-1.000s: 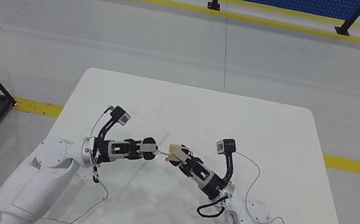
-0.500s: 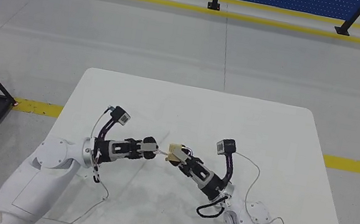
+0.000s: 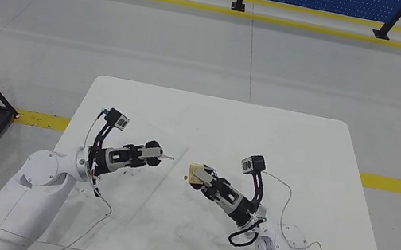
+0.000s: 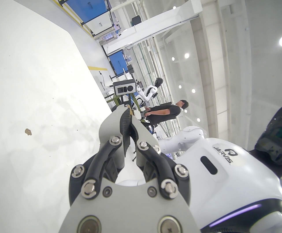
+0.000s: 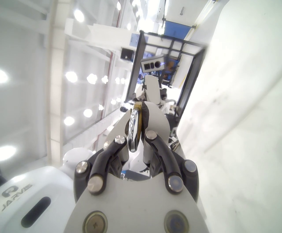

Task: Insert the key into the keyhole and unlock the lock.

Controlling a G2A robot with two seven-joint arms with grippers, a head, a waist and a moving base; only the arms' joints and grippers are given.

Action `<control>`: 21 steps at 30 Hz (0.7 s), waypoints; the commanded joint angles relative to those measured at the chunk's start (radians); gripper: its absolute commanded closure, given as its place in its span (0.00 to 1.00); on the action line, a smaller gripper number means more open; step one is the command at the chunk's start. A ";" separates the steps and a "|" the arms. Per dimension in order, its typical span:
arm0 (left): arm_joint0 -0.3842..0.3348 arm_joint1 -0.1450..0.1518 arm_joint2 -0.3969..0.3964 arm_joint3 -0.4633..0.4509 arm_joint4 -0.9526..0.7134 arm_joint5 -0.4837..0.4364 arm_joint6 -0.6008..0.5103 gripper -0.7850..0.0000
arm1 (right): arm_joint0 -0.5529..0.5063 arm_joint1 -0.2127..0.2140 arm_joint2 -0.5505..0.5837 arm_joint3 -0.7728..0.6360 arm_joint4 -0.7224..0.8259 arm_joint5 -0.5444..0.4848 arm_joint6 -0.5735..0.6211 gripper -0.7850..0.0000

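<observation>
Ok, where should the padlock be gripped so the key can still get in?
On the brass body's two flat faces, coming from the shackle end, much as the right hand holds the padlock now. That leaves the body's far end facing the key in the left hand; the keyhole itself I cannot make out.

The lock (image 3: 193, 174) is a small brass padlock with a shiny steel shackle (image 5: 134, 126). It is clamped between the fingers of the right gripper (image 3: 199, 177), over the middle of the table (image 3: 302, 143) and nearer its near edge. The key (image 3: 166, 156) is thin and pale. It juts from the tightly closed left gripper (image 3: 156, 150) over the same part of the table, pointing toward the lock, a little apart from it and not inserted.
</observation>
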 commanded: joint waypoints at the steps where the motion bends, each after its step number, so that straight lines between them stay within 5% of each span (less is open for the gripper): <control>1: 0.006 0.001 -0.003 -0.003 -0.001 0.000 0.001 1.00 | -0.003 0.002 0.003 -0.006 -0.002 0.003 0.001 1.00; 21: 0.009 0.003 0.007 0.009 0.015 0.006 0.023 1.00 | -0.004 0.016 -0.010 -0.028 -0.071 0.014 -0.044 1.00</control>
